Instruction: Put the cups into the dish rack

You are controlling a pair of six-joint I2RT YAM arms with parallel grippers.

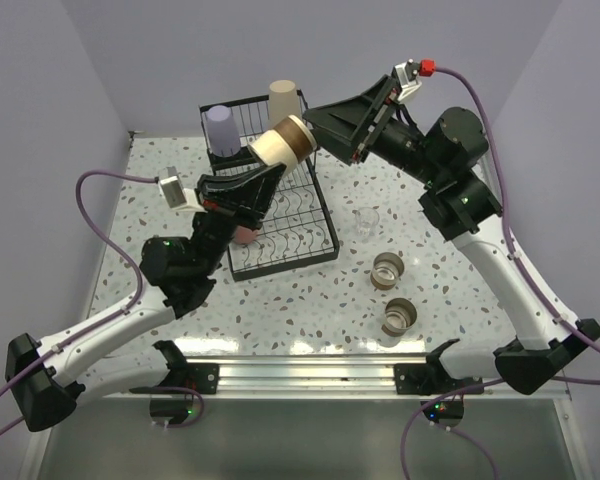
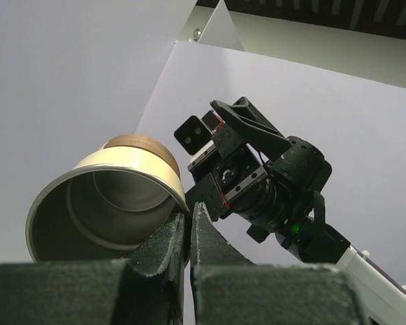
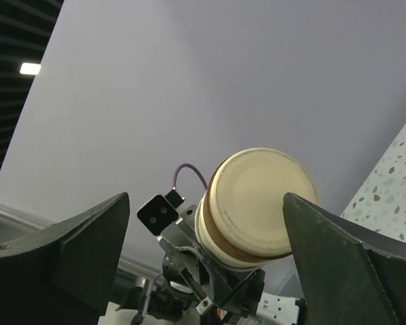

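Observation:
My left gripper (image 1: 264,163) is shut on the rim of a short tan-and-metallic cup (image 1: 283,143) and holds it on its side, high above the black wire dish rack (image 1: 315,243). In the left wrist view one finger (image 2: 164,238) is inside the cup (image 2: 108,203) and the other is outside, at the gripper (image 2: 188,218). My right gripper (image 1: 316,130) is open, its fingers just apart from the cup's base (image 3: 260,203), as the right wrist view of the gripper (image 3: 206,198) shows. A lavender cup (image 1: 223,130) and a tall beige cup (image 1: 284,100) stand upside down on the upper basket.
A red-pink cup (image 1: 245,234) lies in the lower tray, partly hidden by my left arm. A clear glass (image 1: 366,222) and two tan-and-metallic cups (image 1: 388,270) (image 1: 398,316) stand on the speckled table (image 1: 310,310) right of the rack. Walls close in on both sides.

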